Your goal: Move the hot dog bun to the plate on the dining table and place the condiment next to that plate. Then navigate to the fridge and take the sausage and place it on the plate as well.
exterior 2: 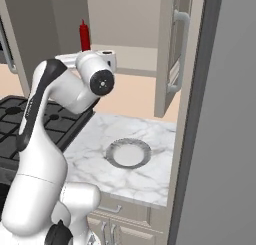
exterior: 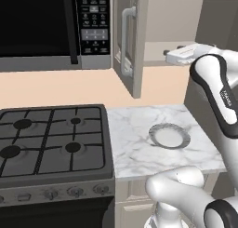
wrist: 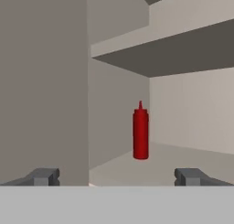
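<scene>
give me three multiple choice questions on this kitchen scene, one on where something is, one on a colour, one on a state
1. Where does the condiment bottle stand?
A. on the stove
B. on a shelf inside the open cabinet
C. on the plate

2. What colour is the condiment bottle?
A. yellow
B. green
C. red

3. How is the gripper set?
A. open, holding nothing
B. shut on the bottle
C. shut on the plate

Answers:
1. B, the hand view shows the bottle upright on the cabinet shelf, and the right base view shows it behind the arm past the open cabinet door.
2. C, it is red in both views.
3. A, the two finger tips stand wide apart in the hand view with the bottle still ahead of them, while the plate lies on the marble counter below.
</scene>
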{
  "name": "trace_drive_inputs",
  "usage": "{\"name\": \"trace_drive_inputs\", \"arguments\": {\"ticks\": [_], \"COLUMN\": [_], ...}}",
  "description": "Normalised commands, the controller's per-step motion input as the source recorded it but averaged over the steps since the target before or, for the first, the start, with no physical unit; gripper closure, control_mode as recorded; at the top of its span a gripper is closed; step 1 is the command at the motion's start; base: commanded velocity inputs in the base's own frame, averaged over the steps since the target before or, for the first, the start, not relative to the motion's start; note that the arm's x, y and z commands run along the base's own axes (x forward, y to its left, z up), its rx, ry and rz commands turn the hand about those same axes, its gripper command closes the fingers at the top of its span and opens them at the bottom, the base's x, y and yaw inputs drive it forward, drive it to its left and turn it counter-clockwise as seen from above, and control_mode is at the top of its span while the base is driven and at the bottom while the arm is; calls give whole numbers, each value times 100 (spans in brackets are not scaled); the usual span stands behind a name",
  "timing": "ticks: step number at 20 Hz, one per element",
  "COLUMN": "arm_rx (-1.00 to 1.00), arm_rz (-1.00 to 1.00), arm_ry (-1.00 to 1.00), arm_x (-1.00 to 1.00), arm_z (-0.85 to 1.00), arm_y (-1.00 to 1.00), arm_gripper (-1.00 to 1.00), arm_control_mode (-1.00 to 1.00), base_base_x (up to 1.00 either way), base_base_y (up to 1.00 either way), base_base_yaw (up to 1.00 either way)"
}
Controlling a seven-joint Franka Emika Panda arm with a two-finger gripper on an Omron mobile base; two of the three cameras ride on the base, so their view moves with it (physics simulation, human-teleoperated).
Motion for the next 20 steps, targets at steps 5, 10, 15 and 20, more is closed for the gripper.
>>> {"name": "trace_drive_inputs", "arguments": {"ticks": [5, 10, 15, 20], "arm_rx": [0, 0, 0, 0], "arm_rz": [0, 0, 0, 0], "arm_ry": [0, 0, 0, 1], "arm_x": [34, 37, 47, 45], "arm_z": [0, 0, 0, 0], "arm_y": [3, 7, 5, 0], "arm_gripper": [-100, -100, -100, -100], "arm_control_mode": [-100, -100, -100, -100], "base_base_x": [0, 0, 0, 0], "base_base_y": [0, 0, 0, 0], "base_base_yaw": [0, 0, 0, 0]}}
